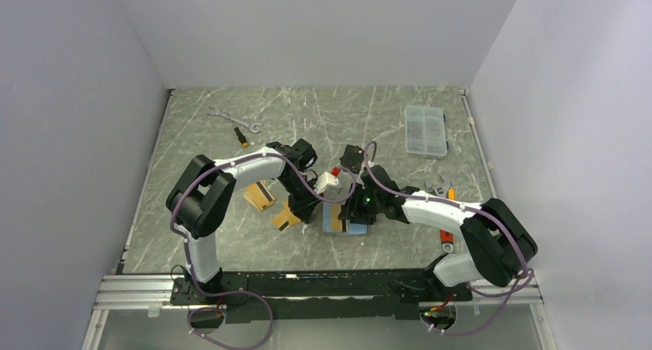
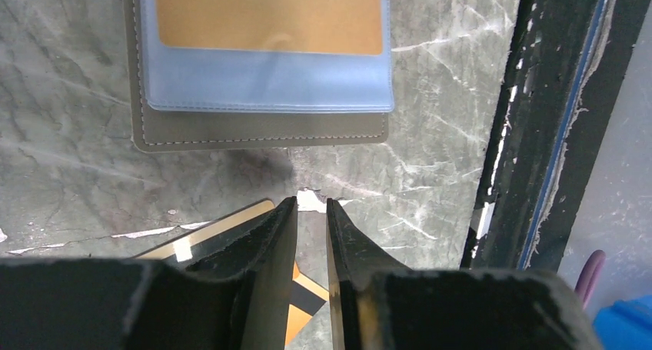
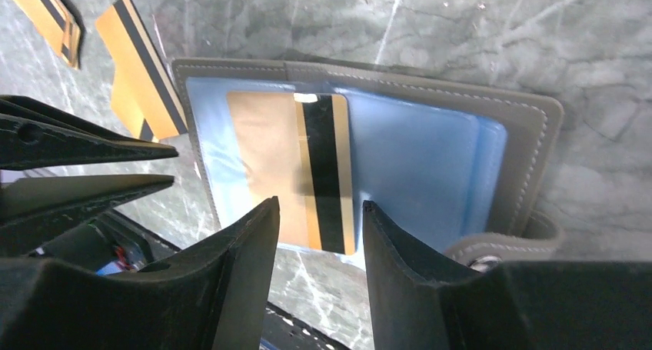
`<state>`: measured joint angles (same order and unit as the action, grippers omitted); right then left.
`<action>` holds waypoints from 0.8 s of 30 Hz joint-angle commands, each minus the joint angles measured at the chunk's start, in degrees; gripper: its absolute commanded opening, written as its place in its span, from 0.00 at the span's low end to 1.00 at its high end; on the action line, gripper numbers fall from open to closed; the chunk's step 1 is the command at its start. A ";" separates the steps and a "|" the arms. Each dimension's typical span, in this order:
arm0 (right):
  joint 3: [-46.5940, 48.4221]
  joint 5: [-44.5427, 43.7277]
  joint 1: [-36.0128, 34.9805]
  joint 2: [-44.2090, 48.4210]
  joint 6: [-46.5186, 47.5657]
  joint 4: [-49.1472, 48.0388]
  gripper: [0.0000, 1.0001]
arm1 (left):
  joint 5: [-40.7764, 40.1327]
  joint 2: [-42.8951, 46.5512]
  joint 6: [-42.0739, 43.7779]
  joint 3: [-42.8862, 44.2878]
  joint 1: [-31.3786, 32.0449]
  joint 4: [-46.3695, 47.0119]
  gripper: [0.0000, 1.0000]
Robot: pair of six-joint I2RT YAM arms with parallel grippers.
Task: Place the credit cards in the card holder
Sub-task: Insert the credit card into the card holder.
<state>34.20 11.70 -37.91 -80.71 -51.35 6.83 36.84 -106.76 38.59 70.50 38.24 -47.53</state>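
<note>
Card holder (image 3: 530, 127) lies open on the desk (image 3: 461, 27), a gold card (image 3: 323, 165) seemingly partway in its sleeve beneath my right pincer (image 3: 319, 205), jaws apart and empty; next I'd nudge it home, then send the narrow, empty left pincer (image 2: 311, 204) for a loose card (image 2: 223, 227).

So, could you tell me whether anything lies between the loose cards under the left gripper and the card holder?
Nothing on the table: only bare marble separates the cards below the left gripper from the open card holder. Above it, though, the right gripper hovers open over the sleeves.
</note>
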 commanded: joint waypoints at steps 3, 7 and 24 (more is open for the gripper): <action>3.00 -2.85 -0.91 3.13 4.21 7.09 0.44 | 3.37 4.62 0.93 2.44 0.19 -1.95 0.27; 5.34 -4.07 -1.35 1.19 3.63 8.86 0.33 | 4.67 3.73 0.25 4.93 0.31 -3.32 0.27; 4.61 -9.86 -1.30 -1.88 0.77 9.62 0.00 | -0.01 -0.46 -2.92 7.59 5.93 -0.87 0.28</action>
<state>39.77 3.84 -39.16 -81.82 -49.19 16.73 38.68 -105.14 36.56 75.77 42.74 -49.17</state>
